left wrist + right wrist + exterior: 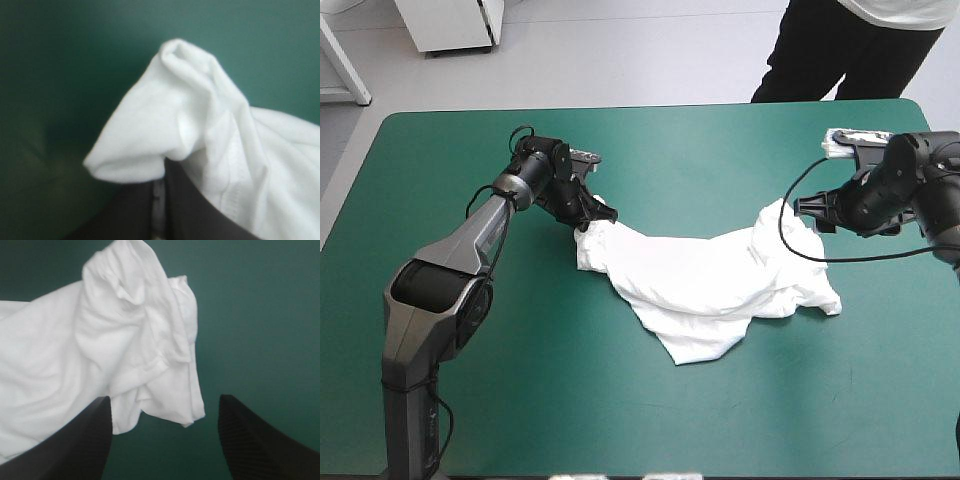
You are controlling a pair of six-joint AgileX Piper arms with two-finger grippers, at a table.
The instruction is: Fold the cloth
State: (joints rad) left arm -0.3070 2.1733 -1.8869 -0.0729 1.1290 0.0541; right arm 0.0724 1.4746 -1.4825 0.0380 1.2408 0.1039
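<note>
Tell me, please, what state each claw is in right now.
Left claw: closed on the T-shirt.
Right claw: open, holding nothing, with the T-shirt just ahead of it.

Seen from above, the room is bright, with soft, even light coming from overhead. The teal-green counter (620, 400) is lit the same from edge to edge. The T-shirt (700, 280) shines so white that its folds show only as pale grey, and a thin soft shadow runs under its lower edge. In both wrist views the cover looks much dimmer, darkest beside the left end effector (160, 195).
</note>
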